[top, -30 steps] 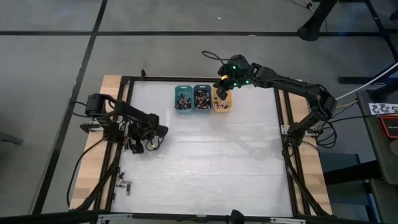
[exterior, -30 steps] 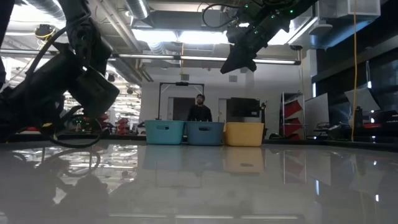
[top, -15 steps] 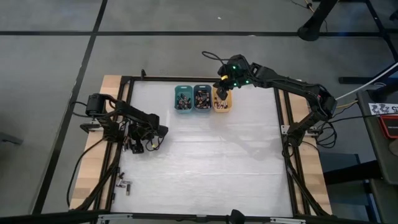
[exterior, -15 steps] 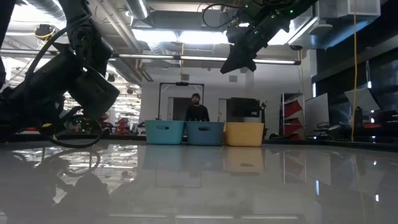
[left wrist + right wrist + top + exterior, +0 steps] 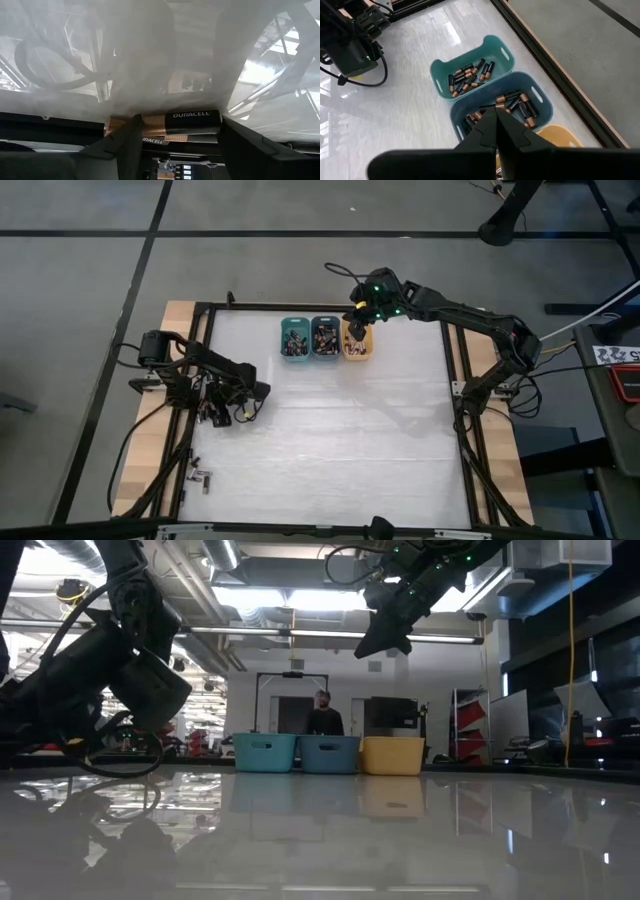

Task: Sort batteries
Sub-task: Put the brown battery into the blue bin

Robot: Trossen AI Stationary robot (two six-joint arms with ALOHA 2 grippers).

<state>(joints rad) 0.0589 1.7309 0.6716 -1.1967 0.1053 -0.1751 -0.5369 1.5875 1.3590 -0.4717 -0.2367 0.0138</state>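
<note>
At the table's left edge my left gripper (image 5: 243, 412) points down at a slant over the dark frame rail. In the left wrist view its fingers stand apart, one at each end of a black and copper battery (image 5: 170, 123) that lies on a second battery (image 5: 160, 141). My right gripper (image 5: 353, 330) hangs shut, with nothing showing between its fingers, high above the blue bin (image 5: 502, 112) and the orange bin (image 5: 357, 345). The teal bin (image 5: 470, 75) and the blue bin hold several batteries. My left gripper (image 5: 180, 120) has its fingers level with the top battery's two ends, so the battery lies lengthwise across the gap. One finger (image 5: 132, 137) stands in front of the copper end (image 5: 112, 125); the other (image 5: 235, 137) is at the black end. Whether either touches it, I cannot tell.
The three bins stand in a row at the table's far edge (image 5: 330, 753). More loose batteries lie on the table top at the near left (image 5: 200, 477). The white table top (image 5: 340, 440) spreads between the arms. A person (image 5: 323, 718) stands in the room beyond.
</note>
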